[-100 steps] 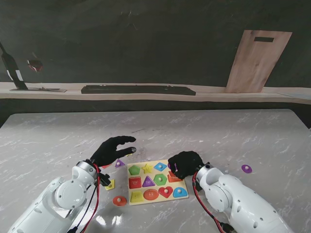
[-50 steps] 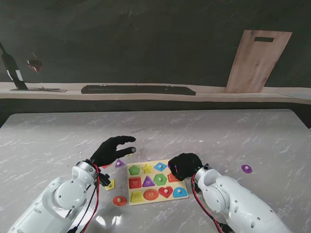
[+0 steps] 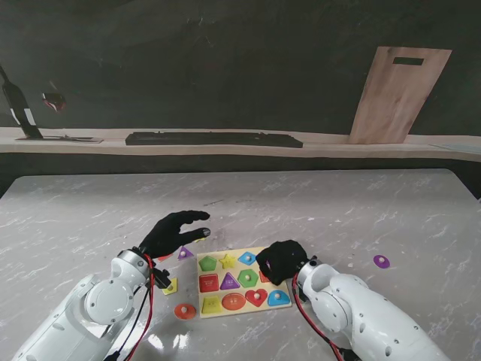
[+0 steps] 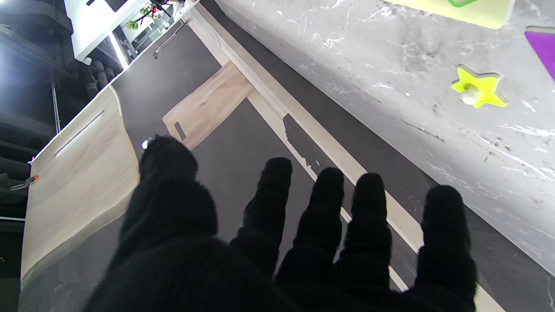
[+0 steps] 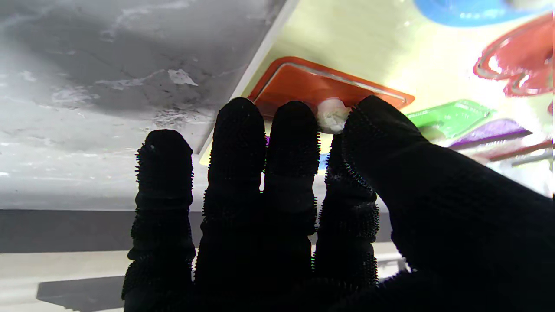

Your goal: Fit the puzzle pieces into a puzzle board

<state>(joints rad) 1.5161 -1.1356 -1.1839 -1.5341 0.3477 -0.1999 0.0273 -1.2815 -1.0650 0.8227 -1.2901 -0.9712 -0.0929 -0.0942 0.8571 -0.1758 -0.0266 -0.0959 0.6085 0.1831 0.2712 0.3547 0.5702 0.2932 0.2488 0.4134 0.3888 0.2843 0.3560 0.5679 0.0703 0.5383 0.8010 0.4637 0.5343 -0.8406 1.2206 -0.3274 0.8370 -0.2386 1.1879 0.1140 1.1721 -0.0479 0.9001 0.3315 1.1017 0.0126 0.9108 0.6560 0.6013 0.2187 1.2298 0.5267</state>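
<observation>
The yellow puzzle board [image 3: 259, 305] lies near me between both arms, with several coloured pieces seated in it. My right hand [image 3: 281, 259] hovers over its right side. In the right wrist view the thumb and forefinger pinch the white knob [image 5: 331, 119] of an orange piece [image 5: 303, 82] sitting at the board's [image 5: 390, 56] edge. My left hand [image 3: 174, 231] is held open above the table, left of the board, fingers spread [image 4: 282, 242]. A yellow star [image 4: 477, 89] and a purple triangle [image 3: 184, 253] lie loose beneath it.
More loose pieces: a yellow one [image 3: 171, 286] and an orange-red disc [image 3: 185, 310] left of the board, and a purple disc [image 3: 381, 261] far to the right. A wooden board [image 3: 398, 94] and a dark tray [image 3: 214, 139] rest on the ledge behind the table.
My right hand has slid slightly left and nearer to me over the board's right side. The left hand has stayed where it was.
</observation>
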